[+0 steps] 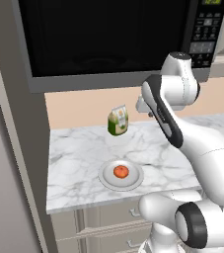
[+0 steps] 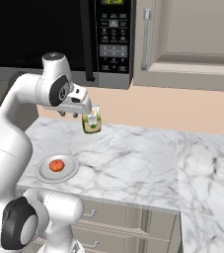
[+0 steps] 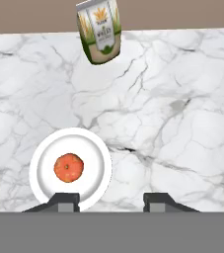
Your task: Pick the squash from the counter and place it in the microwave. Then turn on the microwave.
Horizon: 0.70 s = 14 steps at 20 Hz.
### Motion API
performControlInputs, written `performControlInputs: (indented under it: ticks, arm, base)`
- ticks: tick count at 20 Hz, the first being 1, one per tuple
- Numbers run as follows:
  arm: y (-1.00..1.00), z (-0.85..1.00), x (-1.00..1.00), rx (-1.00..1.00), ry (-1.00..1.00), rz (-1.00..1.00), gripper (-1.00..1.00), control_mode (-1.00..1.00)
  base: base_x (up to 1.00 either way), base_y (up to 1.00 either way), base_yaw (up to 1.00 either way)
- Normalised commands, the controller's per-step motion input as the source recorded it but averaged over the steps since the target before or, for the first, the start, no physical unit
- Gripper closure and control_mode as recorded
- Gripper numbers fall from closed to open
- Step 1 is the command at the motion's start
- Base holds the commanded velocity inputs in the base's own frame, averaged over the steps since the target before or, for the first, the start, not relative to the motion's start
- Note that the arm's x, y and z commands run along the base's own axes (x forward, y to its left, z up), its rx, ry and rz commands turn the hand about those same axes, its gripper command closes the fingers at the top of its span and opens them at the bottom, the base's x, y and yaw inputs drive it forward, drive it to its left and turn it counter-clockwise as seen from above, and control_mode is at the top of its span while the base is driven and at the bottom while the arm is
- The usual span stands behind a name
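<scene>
The squash sat at the centre of a white plate near the front edge of the counter, under the microwave, whose door looked shut. A green-and-white carton stood well behind the plate, near the back wall, clear of the approach.

The gripper hung high above the counter, pointing down, empty, jaws part-way apart with nothing between them. In the hand view the squash lay left of the gap, roughly in line with the left fingertip, so the hand was not yet centred over it.

Handling, as judged: small, round and slightly flattened, likely light and firm-skinned, smooth enough to roll or squirt out under an off-centre pinch (the plate's glossy surface would not hold it either). Best hold appeared to be across the widest middle, fingers coming straight down either side, stopping just short of the plate. The present gap looked adequate for its width, though I could not be certain.
</scene>
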Motion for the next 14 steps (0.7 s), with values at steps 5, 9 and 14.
performControlInputs:
  ticks: [5, 9, 14]
  arm:
    - [-0.02, 0.11, -0.17, 0.00, -0.06, 0.00, -1.00, -1.00]
    - [-0.12, 0.25, -0.37, -0.03, -0.14, -0.01, -1.00, -1.00]
    - [-0.14, 0.30, -0.20, -0.03, -0.05, -0.08, -1.00, -1.00]
  base:
    - [0.00, 0.00, 0.00]
    - [0.00, 0.00, 0.00]
    - [0.00, 0.00, 0.00]
